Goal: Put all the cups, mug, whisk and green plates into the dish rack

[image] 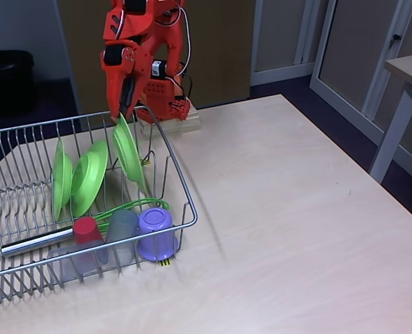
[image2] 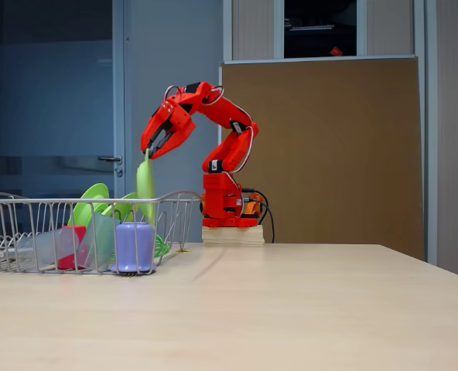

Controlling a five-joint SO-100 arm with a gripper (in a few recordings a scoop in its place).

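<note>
Rack (image: 181, 182) already holding nearly everything: two green plates (image: 81, 182) standing upright, whisk (image: 49, 239) lying along front, red cup (image: 86, 229), two grey cups (image: 122, 229), purple mug (image: 156, 233) upside down. Gripper (image: 124, 111) pinching top rim of third plate (image: 130, 153), lowering it between prongs. Table looking bare; judging only release remaining.
</note>
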